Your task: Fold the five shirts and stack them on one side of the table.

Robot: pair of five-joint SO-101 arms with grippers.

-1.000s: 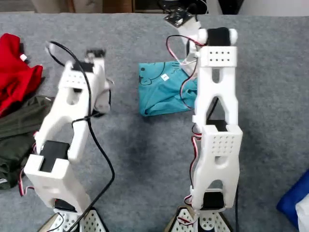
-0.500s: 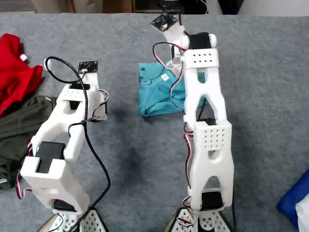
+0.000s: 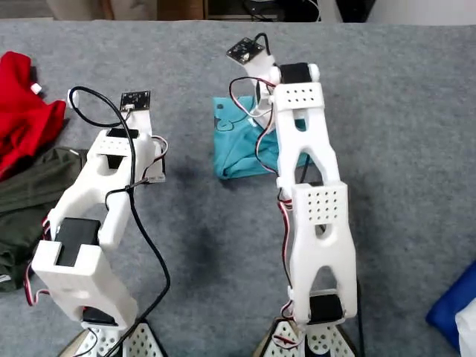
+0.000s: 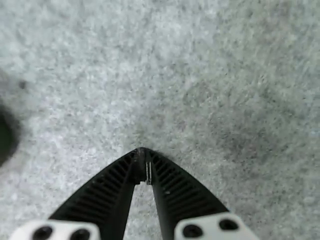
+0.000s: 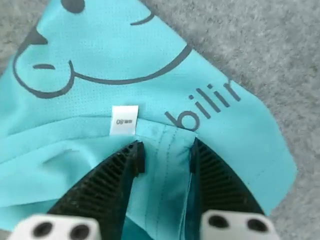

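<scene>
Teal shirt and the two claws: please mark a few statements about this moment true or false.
1. The red shirt lies next to the dark green shirt. True.
2. The left claw is shut on the red shirt. False: it is shut on nothing, over the bare grey table.
3. The right claw is open over the teal shirt. True.
4. The teal shirt lies on the red shirt. False: they lie apart.

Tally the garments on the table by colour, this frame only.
red shirt: 1
dark green shirt: 1
teal shirt: 1
blue cloth, cut off by the edge: 1
white cloth, cut off at the corner: 1
Total: 5
</scene>
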